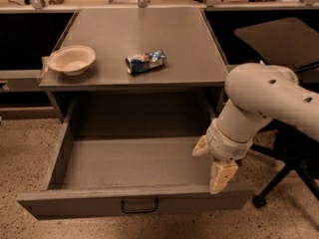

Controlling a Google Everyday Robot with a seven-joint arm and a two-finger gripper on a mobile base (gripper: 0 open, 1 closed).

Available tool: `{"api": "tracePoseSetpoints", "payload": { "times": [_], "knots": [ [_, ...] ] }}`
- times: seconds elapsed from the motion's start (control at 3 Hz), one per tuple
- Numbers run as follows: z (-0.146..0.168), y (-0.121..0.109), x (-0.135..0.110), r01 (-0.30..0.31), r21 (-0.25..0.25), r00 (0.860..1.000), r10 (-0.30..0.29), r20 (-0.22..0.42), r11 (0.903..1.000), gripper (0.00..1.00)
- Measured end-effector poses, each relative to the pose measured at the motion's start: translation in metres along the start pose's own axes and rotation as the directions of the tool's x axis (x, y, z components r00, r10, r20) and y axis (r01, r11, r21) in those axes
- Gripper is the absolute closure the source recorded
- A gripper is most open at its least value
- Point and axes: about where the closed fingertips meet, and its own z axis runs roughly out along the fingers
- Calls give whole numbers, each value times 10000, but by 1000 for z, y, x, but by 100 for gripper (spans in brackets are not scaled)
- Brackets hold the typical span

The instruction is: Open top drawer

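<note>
The top drawer [134, 163] looks like painted grey metal, matt and smooth inside and across its front, with a thin black loop handle [139, 206] that has a faint sheen. The desk [149, 29] above it has the same dull, flat grey finish. On it, at the left, the bowl [72, 59] looks like pale, unglazed paper or pulp. The packet [145, 61] to its right is crinkled, glossy foil or plastic. The gripper [212, 162], at the drawer's near right corner, is of a tan, matt material under a smooth white plastic arm shell [264, 91]. The floor [20, 148] is speckled, polished stone.
</note>
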Motion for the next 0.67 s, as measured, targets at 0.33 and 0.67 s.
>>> {"api": "tracePoseSetpoints", "payload": {
  "times": [0.33,0.67],
  "knots": [
    [-28,-7,3,79,915,10000,-82,25,9958,5],
    [-28,-7,4,87,931,10000,-89,21,9956,0]
  ]
}}
